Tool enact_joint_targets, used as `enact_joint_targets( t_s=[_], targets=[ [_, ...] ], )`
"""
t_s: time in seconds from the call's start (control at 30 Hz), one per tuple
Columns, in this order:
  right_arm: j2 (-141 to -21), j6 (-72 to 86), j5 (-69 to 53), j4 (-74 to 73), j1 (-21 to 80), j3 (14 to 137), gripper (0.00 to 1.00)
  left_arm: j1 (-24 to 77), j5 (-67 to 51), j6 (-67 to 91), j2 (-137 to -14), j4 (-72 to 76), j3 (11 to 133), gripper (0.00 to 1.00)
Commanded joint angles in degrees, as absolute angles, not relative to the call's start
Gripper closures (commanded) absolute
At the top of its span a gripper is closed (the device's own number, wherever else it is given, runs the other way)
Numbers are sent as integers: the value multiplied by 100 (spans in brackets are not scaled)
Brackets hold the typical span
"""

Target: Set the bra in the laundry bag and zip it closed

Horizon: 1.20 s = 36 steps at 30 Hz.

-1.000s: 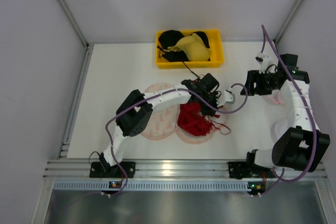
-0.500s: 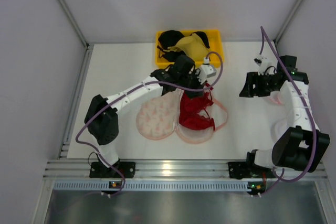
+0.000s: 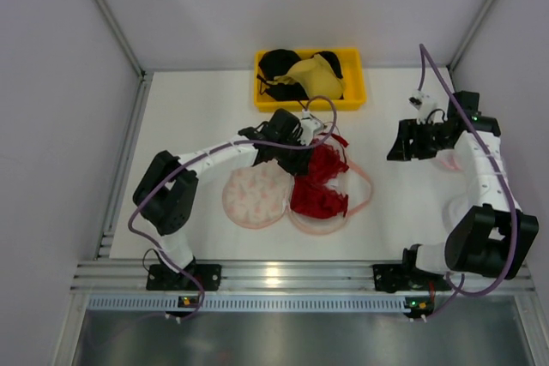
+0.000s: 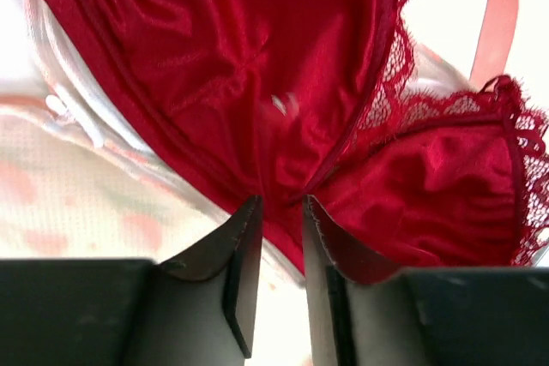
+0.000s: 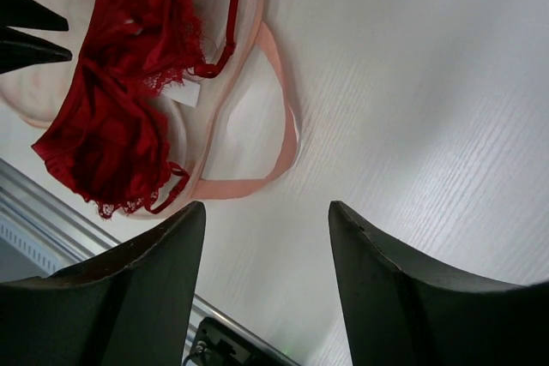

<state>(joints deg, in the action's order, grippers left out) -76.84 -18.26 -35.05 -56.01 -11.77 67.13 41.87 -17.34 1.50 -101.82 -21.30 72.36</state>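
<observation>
Since the bra [image 3: 319, 186] lies across the right lobe of the open laundry bag [image 3: 253, 199], tuck its loose straps inside the rim before you fold it shut. Your left gripper [image 4: 283, 205] stands slightly parted at the bra's centre, holding nothing; your right gripper [image 5: 268, 207] hangs wide, empty.

bra [image 3: 319, 186] — bright red, lace edge | laundry bag [image 3: 256, 196] — cream-pink, reddish print | bin [image 3: 268, 105] yellow

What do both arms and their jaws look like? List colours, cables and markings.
The left arm and right arm match: white tubular links between bulky black joint housings. A thin purple cable loops loosely along each. A small green light glows near the right wrist. The jaws are plain matte black wedges.
</observation>
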Motion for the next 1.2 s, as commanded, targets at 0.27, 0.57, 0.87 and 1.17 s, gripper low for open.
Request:
enact_joint_targets(
  t_s=[0.27, 0.57, 0.87, 1.17],
  targets=[
    [-8304, -1206, -3639, -4756, -870, 7339, 44, 3077, -2583, 887, -10774, -1652, 9271, 50],
    [-9796, -791, -3340, -3604, 182, 8260, 48, 2611, -3181, 1081, -11364, -1644, 9835, 46],
    [-11582, -1167, -3014, -3454, 703, 9641, 61, 2312, -3305, 827, -10767, -1652, 9343, 43],
    [-11532, -1968, -3041, -3840, 764, 9036, 64, 2101, -3305, 887, -10670, -1652, 9141, 43]
  ],
)
